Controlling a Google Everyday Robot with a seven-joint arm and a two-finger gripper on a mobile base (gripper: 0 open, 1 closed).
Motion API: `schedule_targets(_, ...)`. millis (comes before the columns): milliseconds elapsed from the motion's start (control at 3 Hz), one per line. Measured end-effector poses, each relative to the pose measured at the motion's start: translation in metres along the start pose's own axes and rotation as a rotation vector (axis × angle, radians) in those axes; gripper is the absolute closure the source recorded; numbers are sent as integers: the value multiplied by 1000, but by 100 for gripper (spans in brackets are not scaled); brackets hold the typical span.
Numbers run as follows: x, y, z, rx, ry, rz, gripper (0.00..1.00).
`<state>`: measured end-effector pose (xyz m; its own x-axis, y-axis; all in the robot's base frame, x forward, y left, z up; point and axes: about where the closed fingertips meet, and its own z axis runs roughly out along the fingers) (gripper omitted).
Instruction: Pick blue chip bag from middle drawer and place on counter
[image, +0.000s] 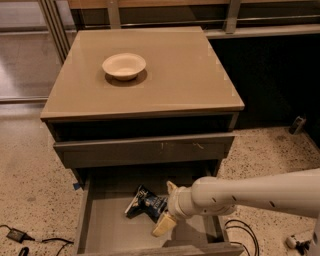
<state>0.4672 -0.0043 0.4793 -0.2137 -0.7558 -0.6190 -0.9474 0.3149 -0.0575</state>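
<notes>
The blue chip bag (144, 202) lies crumpled on the floor of the open middle drawer (107, 227), near its centre. My gripper (167, 207) reaches in from the right on a white arm, just right of the bag. Its two pale fingers (164, 225) are spread apart, one above and one below the bag's right end. The gripper is open, and I cannot tell if it touches the bag. The tan counter (170, 70) tops the cabinet above.
A pale bowl (124, 65) sits on the counter's back left. A closed drawer front with small scratches (145, 150) overhangs the open drawer. Cables lie on the speckled floor at the left (20, 236) and right (242, 231).
</notes>
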Motion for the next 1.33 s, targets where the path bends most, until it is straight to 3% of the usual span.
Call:
schedule_targets(667, 29, -10, 43, 29, -42, 43, 0)
schedule_targets(1000, 34, -17, 81, 46, -75, 60, 0)
schedule_targets(1333, 35, -17, 82, 45, -75, 61, 0)
